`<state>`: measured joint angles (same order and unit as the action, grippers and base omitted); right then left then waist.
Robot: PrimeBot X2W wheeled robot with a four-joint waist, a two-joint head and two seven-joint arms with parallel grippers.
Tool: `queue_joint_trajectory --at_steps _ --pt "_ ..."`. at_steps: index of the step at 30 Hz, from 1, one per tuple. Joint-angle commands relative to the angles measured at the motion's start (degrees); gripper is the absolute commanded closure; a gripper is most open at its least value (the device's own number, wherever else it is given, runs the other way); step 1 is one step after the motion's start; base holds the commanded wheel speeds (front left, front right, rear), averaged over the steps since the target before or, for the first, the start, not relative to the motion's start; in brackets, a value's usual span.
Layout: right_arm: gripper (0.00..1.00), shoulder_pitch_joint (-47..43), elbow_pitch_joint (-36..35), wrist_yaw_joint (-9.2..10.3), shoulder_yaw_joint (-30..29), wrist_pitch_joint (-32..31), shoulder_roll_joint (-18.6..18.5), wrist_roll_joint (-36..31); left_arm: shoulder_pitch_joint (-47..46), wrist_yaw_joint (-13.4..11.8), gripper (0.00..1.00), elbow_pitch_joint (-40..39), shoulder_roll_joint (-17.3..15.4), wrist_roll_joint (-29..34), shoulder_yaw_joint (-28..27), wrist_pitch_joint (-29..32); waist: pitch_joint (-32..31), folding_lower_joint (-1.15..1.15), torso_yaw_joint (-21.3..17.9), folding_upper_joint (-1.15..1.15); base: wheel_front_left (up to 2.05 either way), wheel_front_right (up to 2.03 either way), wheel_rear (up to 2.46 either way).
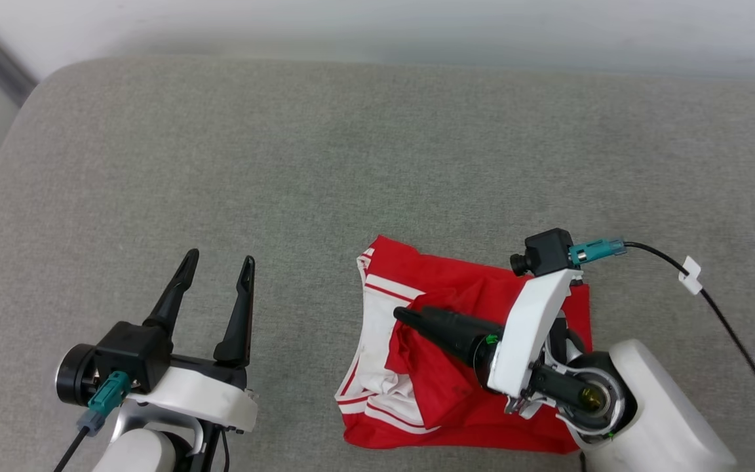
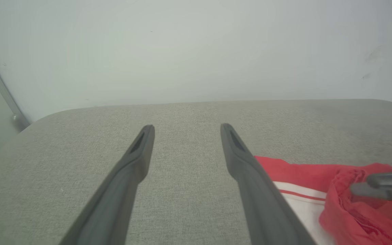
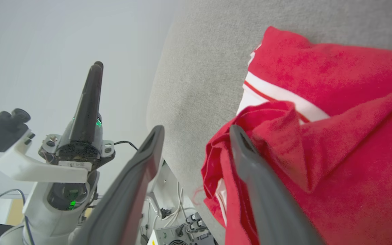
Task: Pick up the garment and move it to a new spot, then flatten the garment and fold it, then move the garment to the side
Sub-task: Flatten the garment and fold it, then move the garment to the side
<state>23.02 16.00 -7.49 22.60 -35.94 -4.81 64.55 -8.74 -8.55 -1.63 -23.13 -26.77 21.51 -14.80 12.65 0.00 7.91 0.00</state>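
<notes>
The left gripper (image 1: 220, 257) hovers over the near-left part of the grey cushion (image 1: 377, 144), fingers spread apart with nothing between them. The garment (image 1: 436, 387) — red, with white striped trim — lies bunched on the cushion's near-right part, close to its front edge. There the right gripper (image 1: 402, 315), turned sideways, has its fingers apart, one against a raised red fold.

The right gripper (image 3: 196, 131) has its fingers spread. One tip lies against a raised fold of the garment (image 3: 335, 153), the other also over the garment. The left gripper (image 3: 96, 66) stands well apart from the garment.
</notes>
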Motion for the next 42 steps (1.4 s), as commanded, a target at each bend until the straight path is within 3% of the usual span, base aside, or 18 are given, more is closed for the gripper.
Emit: queue_joint_trajectory --at_steps 1,7,12,18,22,28,42 --pt "0.0 0.6 -1.6 0.0 2.0 2.2 -1.8 -3.1 -0.3 0.1 0.0 0.1 -0.1 0.4 -0.3 -0.3 -0.8 0.0 -0.8 0.0 0.0 0.0 0.0" --pt "0.0 -1.2 -2.3 0.0 1.4 17.0 -7.9 -22.2 1.2 -0.9 0.0 0.3 0.0 0.1 -0.9 -0.3 -3.0 0.0 -2.7 0.0 0.0 0.0 0.0" --pt "0.0 -5.8 -2.5 0.0 -9.6 25.5 -9.0 -37.5 2.9 -2.1 0.0 0.0 0.0 -0.2 -1.7 -0.3 -4.5 0.0 -4.6 0.0 0.0 0.0 0.0" --pt "0.0 -12.7 -8.9 0.0 -23.2 31.8 -6.5 -48.1 4.9 -3.2 0.0 -0.1 -0.3 -1.0 -3.3 -0.4 -6.4 0.0 -6.6 0.0 0.0 0.0 0.0" --pt "0.0 -18.3 -17.1 0.0 -26.3 34.4 -2.8 -52.9 7.0 -4.0 0.0 0.2 -0.8 -1.1 -4.1 -0.4 -9.1 0.0 -7.9 0.0 0.0 0.0 0.0" --pt "0.0 -24.3 -23.1 0.0 -25.3 33.0 -0.2 -55.5 9.8 -4.5 0.0 1.0 -0.9 -0.6 -3.5 -0.4 -12.2 0.0 -8.4 0.0 0.0 0.0 0.0" --pt "0.0 -29.1 -28.5 0.0 -25.1 28.9 1.8 -55.6 9.8 -4.1 0.0 1.8 -0.8 -1.0 -3.8 -0.5 -12.8 0.0 -8.2 0.0 0.0 0.0 0.0"
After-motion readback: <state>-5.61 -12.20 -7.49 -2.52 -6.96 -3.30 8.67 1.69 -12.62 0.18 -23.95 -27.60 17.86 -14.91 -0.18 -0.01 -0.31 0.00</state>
